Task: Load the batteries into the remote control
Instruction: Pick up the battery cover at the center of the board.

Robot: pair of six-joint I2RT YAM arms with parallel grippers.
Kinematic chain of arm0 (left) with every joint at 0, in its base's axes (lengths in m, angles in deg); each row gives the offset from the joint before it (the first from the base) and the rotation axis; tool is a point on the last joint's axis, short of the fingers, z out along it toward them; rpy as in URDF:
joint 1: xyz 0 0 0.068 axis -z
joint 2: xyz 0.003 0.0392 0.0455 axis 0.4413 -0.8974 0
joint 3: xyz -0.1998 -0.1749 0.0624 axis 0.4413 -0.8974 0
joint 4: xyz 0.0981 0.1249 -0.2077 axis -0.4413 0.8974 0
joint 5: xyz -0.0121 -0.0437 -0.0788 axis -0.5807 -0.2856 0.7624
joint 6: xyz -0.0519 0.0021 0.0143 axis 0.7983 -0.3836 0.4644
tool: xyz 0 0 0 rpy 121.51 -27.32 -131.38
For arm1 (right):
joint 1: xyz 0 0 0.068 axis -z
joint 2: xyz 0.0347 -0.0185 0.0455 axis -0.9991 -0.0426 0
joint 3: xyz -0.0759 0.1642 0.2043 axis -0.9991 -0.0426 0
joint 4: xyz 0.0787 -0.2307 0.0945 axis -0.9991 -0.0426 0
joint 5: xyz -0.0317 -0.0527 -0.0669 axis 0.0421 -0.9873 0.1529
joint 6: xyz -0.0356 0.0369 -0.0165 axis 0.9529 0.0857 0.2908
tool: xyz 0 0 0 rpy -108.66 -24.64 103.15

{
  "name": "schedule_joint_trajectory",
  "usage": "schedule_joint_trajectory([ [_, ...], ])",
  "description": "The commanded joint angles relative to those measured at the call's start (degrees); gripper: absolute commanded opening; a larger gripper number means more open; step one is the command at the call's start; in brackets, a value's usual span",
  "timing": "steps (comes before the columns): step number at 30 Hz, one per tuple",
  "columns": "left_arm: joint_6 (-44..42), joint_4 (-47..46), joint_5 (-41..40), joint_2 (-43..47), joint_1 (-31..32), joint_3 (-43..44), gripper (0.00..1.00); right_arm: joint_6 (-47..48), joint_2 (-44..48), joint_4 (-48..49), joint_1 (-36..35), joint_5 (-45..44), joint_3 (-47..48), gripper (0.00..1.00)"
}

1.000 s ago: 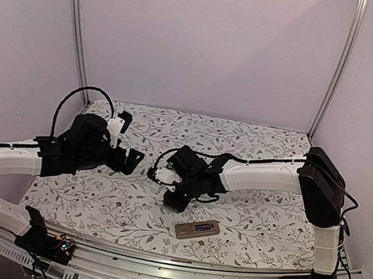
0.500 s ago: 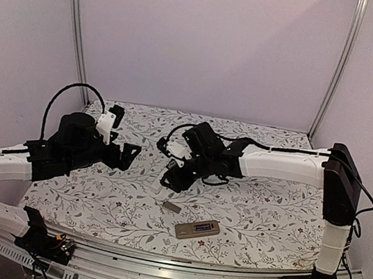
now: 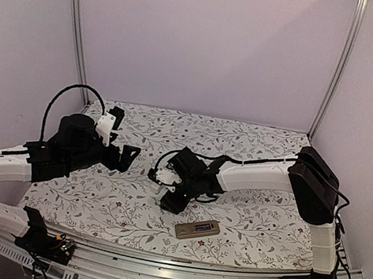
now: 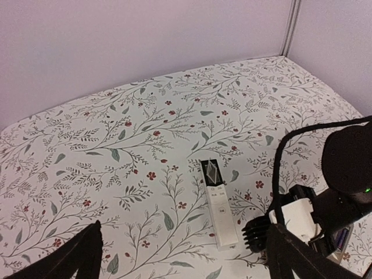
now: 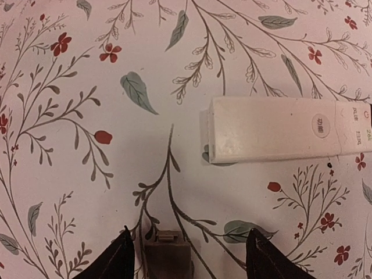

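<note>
One remote point(image 3: 197, 229) lies flat on the floral cloth point(image 3: 261, 207), near my right gripper point(image 3: 171, 202) and at 4 o'clock from it. That gripper's two fingers point(image 5: 119, 260) stand partly apart and grip nothing. One small tan piece point(image 5: 168, 254) lies on the cloth between them, touching neither finger, with the remote's blank end at 1 o'clock from it. My left gripper point(image 3: 129, 155), at 10 o'clock from the right one, hangs spread wide and empty.
</note>
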Motion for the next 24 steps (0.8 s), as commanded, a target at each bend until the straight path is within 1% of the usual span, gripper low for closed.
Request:
schedule_joint_trajectory([
  [1,-0.6,-0.6,-0.6,0.5,-0.8,-1.0,0.98,1.3,-1.3,-1.0,-0.8,-1.0,-1.2,0.60],
  [3,-0.6,-0.6,-0.6,0.5,-0.8,-1.1,0.98,1.2,-1.2,-1.0,-0.8,-1.0,-1.9,0.57],
  [6,-0.6,-0.4,-0.7,0.2,-0.7,-1.0,0.98,1.2,-1.2,-1.3,-0.9,-0.7,-2.2,0.54],
  [10,-0.4,-0.2,-0.7,0.0,-0.7,-1.1,0.98,0.8,-1.4,-2.0,-1.0,-0.1,-2.2,0.43],
  [17,-0.2,-0.2,-0.8,0.4,-0.8,-1.7,0.98,-0.4,-0.6,-3.3,-1.5,-1.4,-3.4,0.38],
  [24,-0.3,-0.5,-0.7,0.1,-0.7,-1.8,0.98,-0.7,-0.5,-3.8,-2.5,-2.8,-3.8,0.30],
])
